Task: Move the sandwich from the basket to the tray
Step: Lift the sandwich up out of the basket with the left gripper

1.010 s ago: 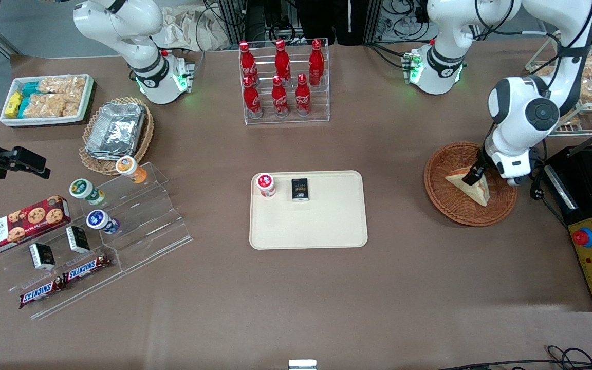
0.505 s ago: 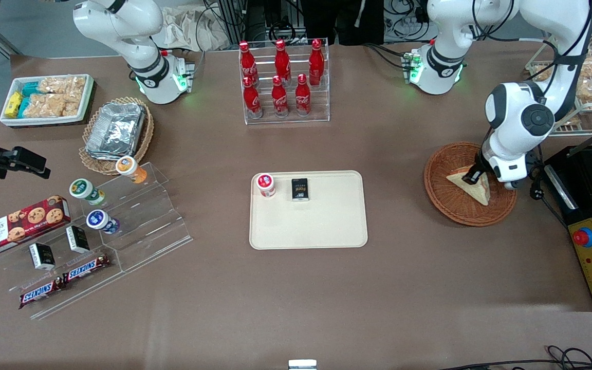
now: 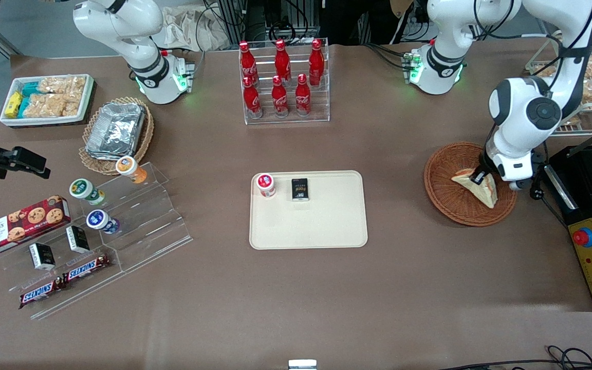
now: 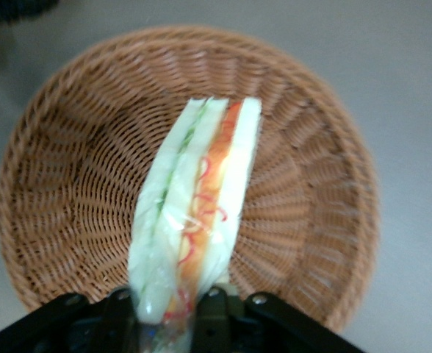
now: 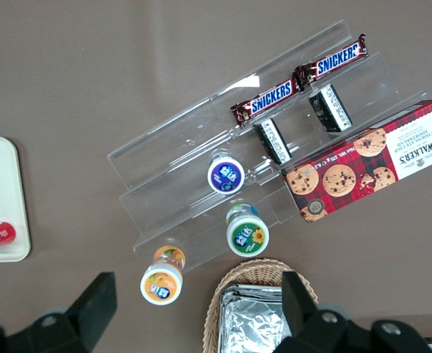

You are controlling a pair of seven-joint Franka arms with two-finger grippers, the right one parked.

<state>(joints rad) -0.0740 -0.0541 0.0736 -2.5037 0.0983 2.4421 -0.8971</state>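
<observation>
Left wrist view: end effector pinches the soft, light, wrapped triangular white-bread sandwich at one corner, over the round reddish-brown wicker basket. Squashes easily, likely droops; a mid-wedge grip looks safer.

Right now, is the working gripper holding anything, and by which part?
Yes. The gripper is shut on the sandwich, pinching one end of the wedge across its bread faces, above the basket.
</observation>
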